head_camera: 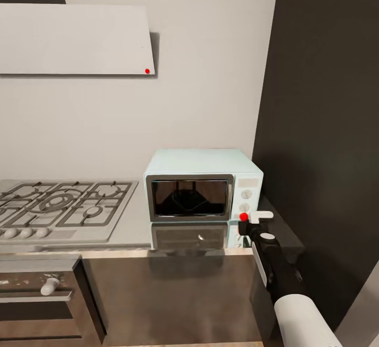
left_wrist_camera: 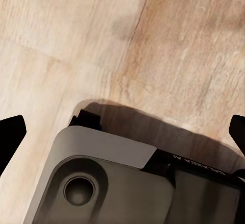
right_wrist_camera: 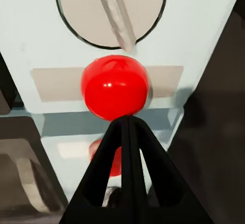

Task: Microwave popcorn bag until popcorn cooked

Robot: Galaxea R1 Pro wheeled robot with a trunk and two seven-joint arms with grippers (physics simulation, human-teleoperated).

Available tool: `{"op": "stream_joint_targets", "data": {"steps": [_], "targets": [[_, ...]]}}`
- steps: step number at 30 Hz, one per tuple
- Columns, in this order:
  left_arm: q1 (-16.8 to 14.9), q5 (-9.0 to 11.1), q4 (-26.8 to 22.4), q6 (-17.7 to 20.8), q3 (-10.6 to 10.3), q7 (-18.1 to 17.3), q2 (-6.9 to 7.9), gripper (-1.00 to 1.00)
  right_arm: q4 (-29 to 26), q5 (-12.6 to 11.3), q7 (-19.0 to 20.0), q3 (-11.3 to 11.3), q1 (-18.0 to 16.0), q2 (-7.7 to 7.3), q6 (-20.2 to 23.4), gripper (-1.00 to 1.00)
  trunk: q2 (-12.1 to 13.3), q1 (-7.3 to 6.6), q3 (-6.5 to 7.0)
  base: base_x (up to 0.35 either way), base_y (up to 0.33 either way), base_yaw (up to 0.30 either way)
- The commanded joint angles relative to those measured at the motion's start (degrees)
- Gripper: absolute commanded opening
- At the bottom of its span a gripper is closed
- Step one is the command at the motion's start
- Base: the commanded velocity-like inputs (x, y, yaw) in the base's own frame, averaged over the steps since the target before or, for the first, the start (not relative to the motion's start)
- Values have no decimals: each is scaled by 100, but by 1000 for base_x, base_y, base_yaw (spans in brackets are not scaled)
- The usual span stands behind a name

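Touching glossy round red button (right_wrist_camera: pixel 115 87): closed right gripper (right_wrist_camera: pixel 127 119), mint microwave (head_camera: pixel 202 189).

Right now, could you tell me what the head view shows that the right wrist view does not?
Head view alone: the microwave's dark glass door, the gas hob, the countertop and the right arm. Right wrist view: the right gripper, fingers together, tips right at the button, contact unclear. Both: the right gripper, the microwave, its red button and a white knob.

Mint-blue microwave (head_camera: pixel 202 165), dark glass door; red indicator light (right_wrist_camera: pixel 115 86); grey countertop (head_camera: pixel 138 226).
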Motion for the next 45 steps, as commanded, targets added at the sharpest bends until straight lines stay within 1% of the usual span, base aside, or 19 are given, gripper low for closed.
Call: {"op": "stream_joint_targets", "data": {"steps": [1,6,18,27,32,45], "targets": [[-4,58,4,-14,-48,-26,1,100,35,33,-4,-13,-4,2,21,-100,-4,1,-7,95,0,0],[-4,58,9,-14,-48,-26,1,100,125,33,-18,-18,-4,-7,8,-100,-4,1,-7,108,0,0],[-4,58,8,-14,-48,-26,1,100,132,33,-7,-19,-4,-17,-18,-100,-4,1,-7,84,0,0],[-4,58,5,-23,-48,-26,1,100,132,33,-4,-18,-4,-14,-26,-100,-4,1,-7,6,0,0],[-4,59,6,-23,-48,-26,-23,100,132,47,7,-18,-4,-8,-22,-100,-4,1,-7,-263,0,0],[-4,59,7,-21,-48,-25,-26,100,82,68,17,-18,-4,-8,37,-100,-4,1,-7,-335,0,0]]}}
